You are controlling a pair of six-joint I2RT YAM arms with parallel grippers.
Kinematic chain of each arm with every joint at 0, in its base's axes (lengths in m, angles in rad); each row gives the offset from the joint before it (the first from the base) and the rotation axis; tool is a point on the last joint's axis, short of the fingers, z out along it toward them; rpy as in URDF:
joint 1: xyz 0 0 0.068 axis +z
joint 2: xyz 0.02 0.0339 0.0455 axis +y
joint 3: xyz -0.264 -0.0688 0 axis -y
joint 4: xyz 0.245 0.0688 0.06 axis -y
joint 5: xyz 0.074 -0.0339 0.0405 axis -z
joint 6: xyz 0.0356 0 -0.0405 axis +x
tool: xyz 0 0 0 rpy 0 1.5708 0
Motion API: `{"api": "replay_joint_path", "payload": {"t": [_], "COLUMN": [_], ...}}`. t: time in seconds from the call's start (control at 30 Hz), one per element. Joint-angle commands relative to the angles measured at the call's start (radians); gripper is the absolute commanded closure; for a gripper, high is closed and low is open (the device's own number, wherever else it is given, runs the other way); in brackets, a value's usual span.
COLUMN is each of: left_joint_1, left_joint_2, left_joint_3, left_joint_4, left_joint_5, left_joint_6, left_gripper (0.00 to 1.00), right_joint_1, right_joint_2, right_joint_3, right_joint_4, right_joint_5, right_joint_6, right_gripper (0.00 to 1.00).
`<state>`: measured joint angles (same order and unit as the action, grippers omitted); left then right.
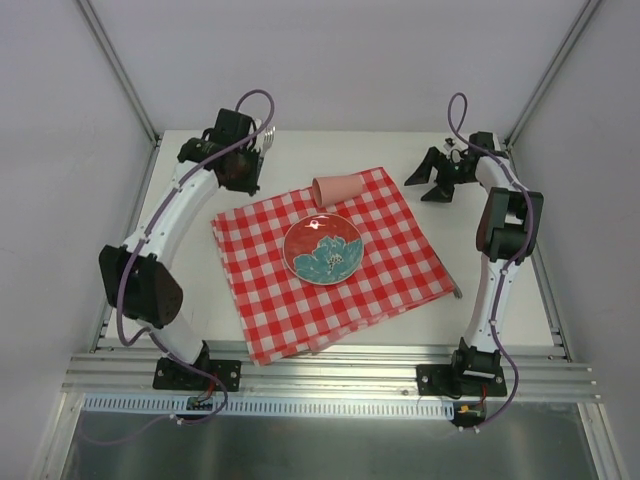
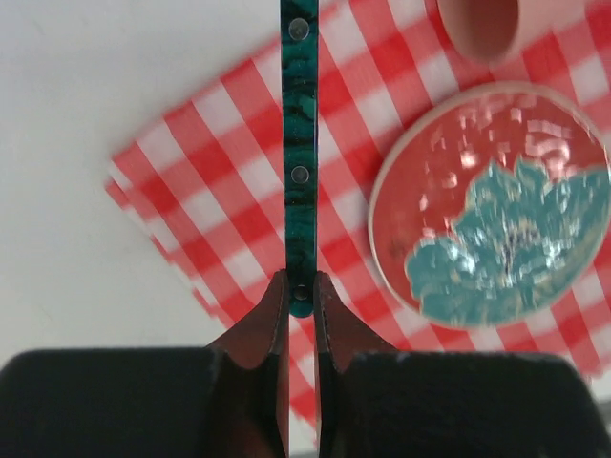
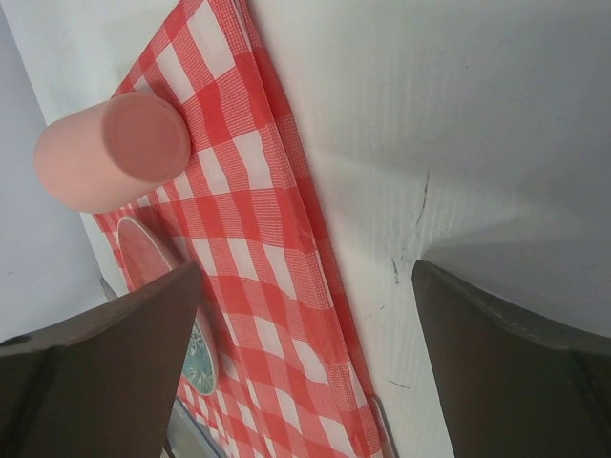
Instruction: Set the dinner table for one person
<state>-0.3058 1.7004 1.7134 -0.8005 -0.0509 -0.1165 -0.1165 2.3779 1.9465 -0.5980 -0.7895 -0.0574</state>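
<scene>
White-walled cell. Off-white surface [image 1: 380, 150] = the dinner table: runs under both arms, bare under right jaws. Red-checked cloth [image 1: 270, 300] at its ctr, plate [image 1: 323, 250] w/ teal flower on the cloth, pink cup [image 1: 338, 187] lying on its side at the cloth's far edge.

Left jaws: nearly closed, pinching the very end of a utensil [image 2: 300, 143] w/ teal riveted handle, edge-on. It sticks straight out ahead of them, over the cloth near its corner. Top view shows something silvery by left jaws, maybe tines, can't tell. Plate is ahead & right of left jaws, cup further ahead-right.

Right jaws: wide, nothing between them, over bare surface; cloth edge & cup off to their left. Thin metal bit [image 1: 458, 293] pokes out at the cloth's right edge, can't tell what.

Step in hand, imo: lay utensil down beside plate, on the side nearer left jaws. Tips:
- grip is at the handle tip → long lever, so move slow, expect sag/pivot
- line it up parallel w/ cloth's side edge, clear of plate rim, no contact
- lower till it lies flat on cloth, then release; dropping it = bounce/skew
- retreat straight up, don't drag the cloth

Cup needs standing up, not yet done; right jaws are nearer to it.
</scene>
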Motion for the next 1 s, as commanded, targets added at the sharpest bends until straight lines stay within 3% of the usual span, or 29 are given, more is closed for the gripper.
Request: {"api": "replay_joint_path", "payload": {"t": [0.0,0.33,0.73,0.8,0.83,0.9,0.97], "left_joint_1": [-0.039,-0.073,-0.075,-0.075,-0.075,-0.072,-0.064], "left_joint_2": [-0.099,-0.265,-0.121,-0.099,-0.081,-0.061,-0.051], "left_joint_3": [-0.177,-0.446,-0.509,-0.5,-0.491,-0.45,-0.402], "left_joint_4": [-0.109,-0.227,-0.286,-0.286,-0.284,-0.284,-0.266], "left_joint_5": [0.101,0.286,0.361,0.37,0.368,0.364,0.336], "left_joint_6": [-0.097,-0.296,-0.456,-0.437,-0.416,-0.4,-0.358], "left_gripper": [1.0,1.0,1.0,0.59,0.44,0.29,0.21], "right_joint_1": [0.015,0.034,0.087,0.107,0.11,0.115,0.132], "right_joint_2": [-0.082,-0.112,-0.123,-0.117,-0.111,-0.102,-0.079], "right_joint_3": [0.009,-0.012,0.017,0.038,0.052,0.057,0.068], "right_joint_4": [-0.02,-0.029,0.0,0.003,0.009,0.027,0.035], "right_joint_5": [-0.03,-0.033,-0.045,-0.045,-0.047,-0.059,-0.063], "right_joint_6": [-0.022,-0.022,0.013,0.011,0.016,0.042,0.056], "right_gripper": [0.03,0.03,0.03,0.03,0.03,0.03,0.03]}}
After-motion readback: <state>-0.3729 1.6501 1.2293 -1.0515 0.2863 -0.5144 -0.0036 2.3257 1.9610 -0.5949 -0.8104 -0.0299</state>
